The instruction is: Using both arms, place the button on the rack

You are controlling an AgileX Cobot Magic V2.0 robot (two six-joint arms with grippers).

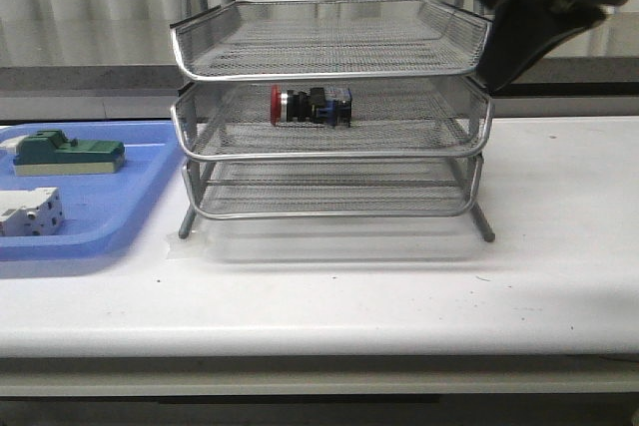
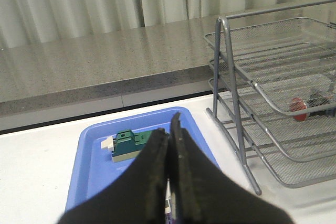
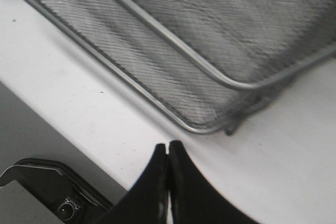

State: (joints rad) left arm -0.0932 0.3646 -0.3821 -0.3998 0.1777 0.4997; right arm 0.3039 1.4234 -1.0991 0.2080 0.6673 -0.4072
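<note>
At the far left of the front view we see a blue tray lying on the white table, with a green block toward its back and a white block nearer the front. From the left wrist view we see the left pincer above this tray, its two black fingers pressed together with nothing between them; the green block lies just beyond the tips.

To the right of the tray stands the rack, a three-tier wire-mesh stack on metal legs, its left legs just beside the tray's edge. The button lies on its side in the middle tier, left of that tier's centre, its red cap pointing left and its black-and-blue body to the right. In the left wrist view we make it out through the mesh as a red cap with a dark body behind it.

At the upper right a black arm hangs beside the top tier's right corner; we cannot tell whether it touches. The right wrist view, somewhat blurred, shows the right pincer closed and empty over the table, close to a corner of the rack.
</note>
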